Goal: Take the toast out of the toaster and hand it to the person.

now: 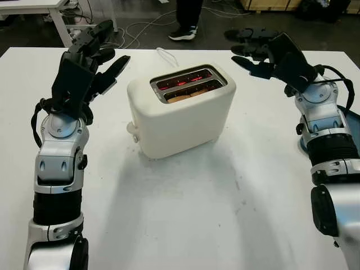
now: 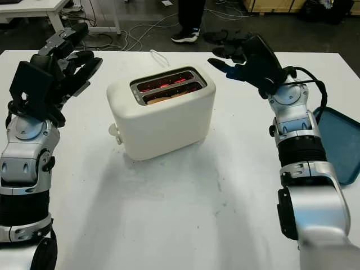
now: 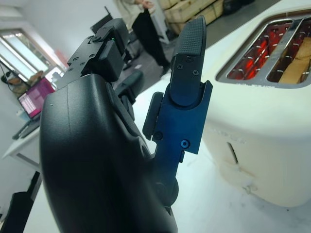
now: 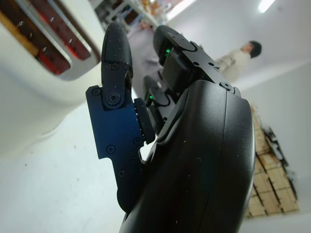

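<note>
A cream two-slot toaster (image 1: 180, 112) stands in the middle of the white table (image 1: 185, 219). Its slots glow red inside, and a slice of toast (image 1: 188, 94) sits low in the near slot. My left hand (image 1: 104, 53) is raised to the left of the toaster, open and holding nothing. My right hand (image 1: 256, 50) is raised to the toaster's right, open too, clear of the casing. In the left wrist view the toaster (image 3: 262, 121) is close beside the fingers (image 3: 189, 77).
A person's legs and shoes (image 1: 184, 25) stand on the floor beyond the table's far edge. A blue tray (image 2: 337, 143) lies at the table's right edge, by my right forearm. The toaster's white cord (image 1: 166, 56) trails behind it.
</note>
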Tool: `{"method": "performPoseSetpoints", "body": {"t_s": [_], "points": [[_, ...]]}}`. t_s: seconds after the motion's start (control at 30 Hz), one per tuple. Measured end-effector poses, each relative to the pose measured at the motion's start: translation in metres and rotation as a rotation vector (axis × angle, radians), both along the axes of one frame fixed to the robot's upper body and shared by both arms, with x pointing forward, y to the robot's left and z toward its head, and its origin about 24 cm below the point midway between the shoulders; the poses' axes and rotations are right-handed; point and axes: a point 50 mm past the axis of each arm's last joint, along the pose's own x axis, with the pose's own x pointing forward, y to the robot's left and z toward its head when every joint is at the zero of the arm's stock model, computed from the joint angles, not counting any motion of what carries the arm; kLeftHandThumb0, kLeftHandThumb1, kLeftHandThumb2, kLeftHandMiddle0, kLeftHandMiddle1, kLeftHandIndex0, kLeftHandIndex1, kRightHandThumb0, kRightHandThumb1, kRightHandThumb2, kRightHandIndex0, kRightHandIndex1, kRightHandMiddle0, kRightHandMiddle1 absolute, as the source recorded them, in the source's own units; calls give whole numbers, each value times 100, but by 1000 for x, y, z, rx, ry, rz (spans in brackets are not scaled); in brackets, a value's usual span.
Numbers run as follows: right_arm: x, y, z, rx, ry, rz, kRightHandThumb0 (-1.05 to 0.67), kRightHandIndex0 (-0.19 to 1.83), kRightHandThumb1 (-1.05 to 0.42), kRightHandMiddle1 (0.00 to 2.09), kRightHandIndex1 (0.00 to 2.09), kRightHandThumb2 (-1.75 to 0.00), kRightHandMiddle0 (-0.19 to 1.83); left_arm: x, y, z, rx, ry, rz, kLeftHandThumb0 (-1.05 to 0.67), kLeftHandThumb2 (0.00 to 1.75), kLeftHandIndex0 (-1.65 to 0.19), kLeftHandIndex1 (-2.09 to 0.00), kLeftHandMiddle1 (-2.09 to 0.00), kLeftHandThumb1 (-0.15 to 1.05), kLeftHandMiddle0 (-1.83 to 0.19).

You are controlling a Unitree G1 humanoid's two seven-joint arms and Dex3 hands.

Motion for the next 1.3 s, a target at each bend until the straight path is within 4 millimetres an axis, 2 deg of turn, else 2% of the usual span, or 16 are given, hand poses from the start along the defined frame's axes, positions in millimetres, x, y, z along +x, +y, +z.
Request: {"method": "performPoseSetpoints", "body": {"t_s": [0.2,1.3], "points": [[-1,-1,-3,57,32,5,-55,36,-92,0,0,-30,39,-1,1,0,-5,11,2,-55,7,-34,-20,-92,91,0],[-1,3,-5,34,80,3,-61,40,-92,0,1,-30,40,0,-3,0,25,8,-12,-57,9,-30,-28,-97,92,0]]}}
